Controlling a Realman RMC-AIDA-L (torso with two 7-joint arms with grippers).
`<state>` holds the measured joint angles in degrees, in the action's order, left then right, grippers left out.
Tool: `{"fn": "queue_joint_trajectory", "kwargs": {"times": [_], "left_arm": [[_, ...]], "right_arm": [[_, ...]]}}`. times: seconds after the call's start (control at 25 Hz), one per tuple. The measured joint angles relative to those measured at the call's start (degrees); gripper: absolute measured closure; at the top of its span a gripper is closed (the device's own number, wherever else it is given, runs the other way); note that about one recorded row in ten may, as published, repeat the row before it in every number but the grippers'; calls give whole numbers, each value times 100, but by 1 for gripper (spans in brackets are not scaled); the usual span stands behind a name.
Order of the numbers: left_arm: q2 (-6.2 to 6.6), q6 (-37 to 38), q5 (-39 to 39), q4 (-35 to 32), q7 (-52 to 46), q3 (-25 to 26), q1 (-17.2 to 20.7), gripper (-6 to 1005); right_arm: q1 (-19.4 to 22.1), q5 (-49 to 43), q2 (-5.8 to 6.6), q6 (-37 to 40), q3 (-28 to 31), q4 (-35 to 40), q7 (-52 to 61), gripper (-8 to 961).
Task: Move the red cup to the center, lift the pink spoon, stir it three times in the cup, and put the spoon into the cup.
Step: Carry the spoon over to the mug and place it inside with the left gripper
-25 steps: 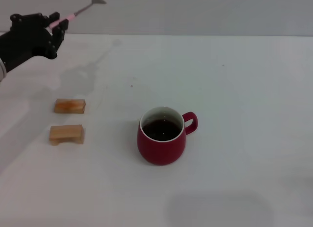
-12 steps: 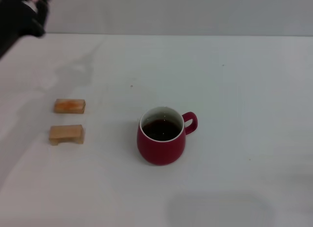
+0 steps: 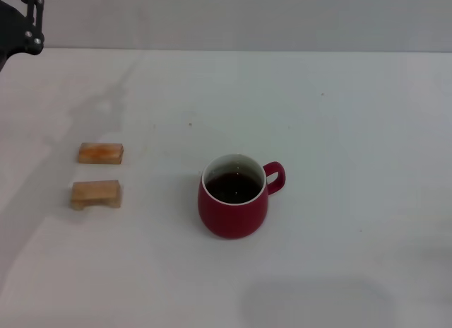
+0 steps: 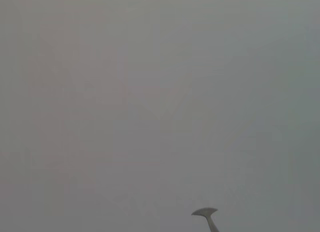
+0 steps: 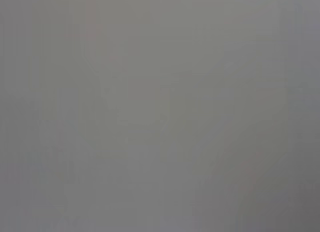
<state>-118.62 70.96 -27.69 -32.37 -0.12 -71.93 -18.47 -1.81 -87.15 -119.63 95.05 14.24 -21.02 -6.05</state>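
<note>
Red cup [image 3: 233,201] upright on the white table [image 3: 353,130], near the middle, loop handle pointing toward the robot's right. Dark liquid inside, white inner wall showing above it.

Two small tan wooden blocks lie well apart from the cup on its left-arm side: the farther block [image 3: 100,153] and the nearer block [image 3: 95,194], one just behind the other, not touching.

Left gripper [image 3: 21,27] high at the far left corner, beyond both blocks and well away from the cup; only a black part of it shows at the frame edge. Its fingers are closed on the pink spoon.

Pink spoon [image 4: 206,213]: in the left wrist view only the grey metal bowl and a bit of stem show, against plain grey. Handle not seen.

Right arm not seen; its wrist view shows plain grey only.
</note>
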Motion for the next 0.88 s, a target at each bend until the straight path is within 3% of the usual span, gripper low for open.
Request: {"fn": "queue_joint_trajectory", "kwargs": {"times": [0.24, 0.32, 0.36, 0.44, 0.52, 0.64, 0.8, 0.88], "left_arm": [[-26, 443, 745, 238, 393, -167, 2, 822], [-12, 773, 1269, 442, 152, -290, -31, 822], [27, 902, 1513, 445, -432, -361, -20, 823], [56, 818, 1551, 337, -908, -377, 23, 823], [108, 382, 1390, -64, -1618, -386, 150, 823], [145, -907, 591, -1185, -2695, -414, 427, 823], [107, -2135, -690, -2414, -3922, -414, 680, 823], [92, -2373, -1041, -2750, -4265, -395, 736, 823]], "right_arm": [[-65, -1, 14, -73, 0, 28, -1, 262], [-91, -1, 18, -103, 0, 50, -1, 262], [-106, -1, 19, -121, 0, 71, -1, 263], [-132, -2, 19, -157, 0, 99, -1, 263], [-165, 1, 19, -207, 0, 117, -1, 263], [-219, 18, 21, -277, 0, 153, 15, 263], [-296, 26, 24, -361, 0, 201, 30, 263], [-337, 31, 25, -400, 0, 222, 33, 263]]}}
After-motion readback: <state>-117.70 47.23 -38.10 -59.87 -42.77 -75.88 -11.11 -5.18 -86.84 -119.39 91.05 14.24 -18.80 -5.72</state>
